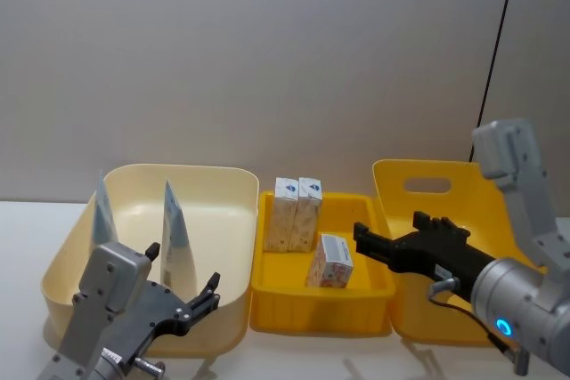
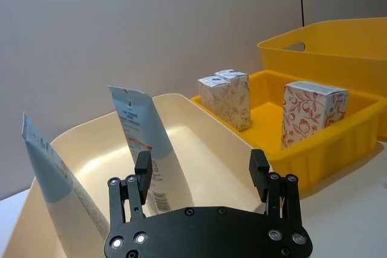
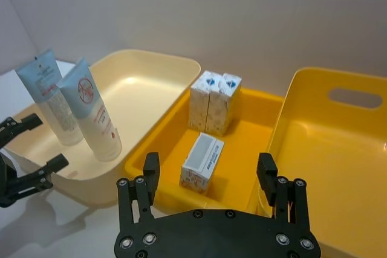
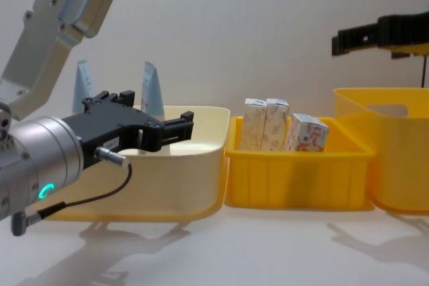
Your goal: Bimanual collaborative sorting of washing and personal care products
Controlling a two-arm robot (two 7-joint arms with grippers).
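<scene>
Squeeze tubes [image 1: 175, 230], two white ones with pale-blue crimped ends up, stand in the left half of the cream bin [image 1: 178, 169], towards its front edge. Just over that edge hovers the left gripper [image 2: 201, 162], fingers spread and empty. In the yellow tray [image 1: 321, 313] alongside, a red-speckled carton [image 1: 331, 262] stands mid-tray, and two beige-marbled cartons [image 1: 285, 215] touch each other at the far left corner. The right gripper [image 1: 386, 225], fingers apart, hangs over the tray's right edge, beside the tall yellow bin [image 1: 401, 175].
</scene>
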